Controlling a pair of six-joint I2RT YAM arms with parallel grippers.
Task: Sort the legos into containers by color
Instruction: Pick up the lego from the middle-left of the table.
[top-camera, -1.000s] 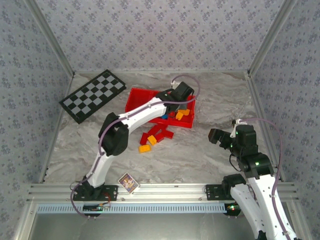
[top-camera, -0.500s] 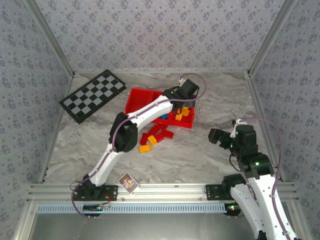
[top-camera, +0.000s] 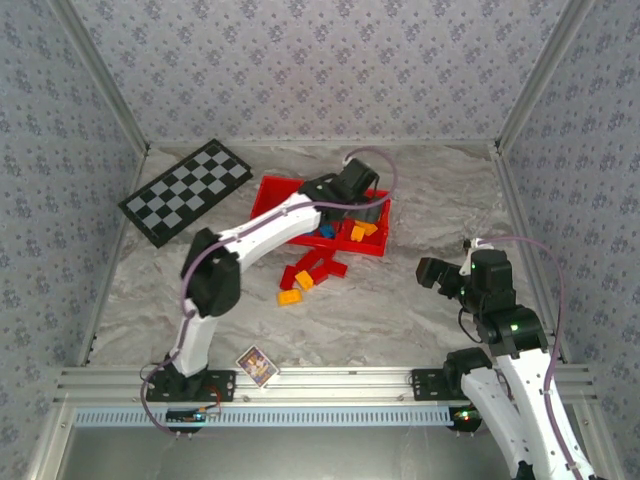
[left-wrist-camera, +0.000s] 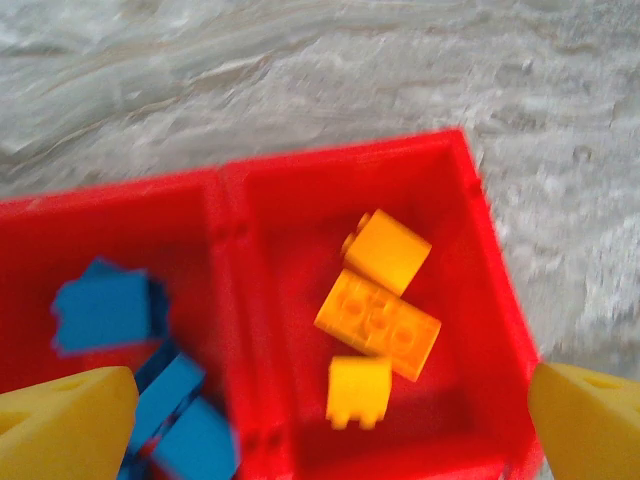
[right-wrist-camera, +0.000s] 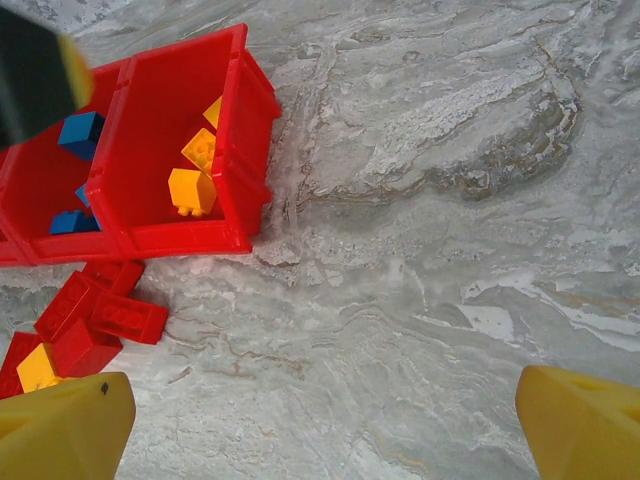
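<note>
Hovering over the shallow bright red plastic tray (top-camera: 265, 205), the left jaws stand spread and empty above its right compartment, where three orange-yellow plastic bricks (left-wrist-camera: 377, 320) lie; blue bricks (left-wrist-camera: 100, 310) lie in the middle one. Just beside it on the grey marbled worktop (top-camera: 400, 300) sit red bricks (top-camera: 318, 267) and loose yellow bricks (top-camera: 290, 296). The right jaws, also spread, hang well apart.
</note>
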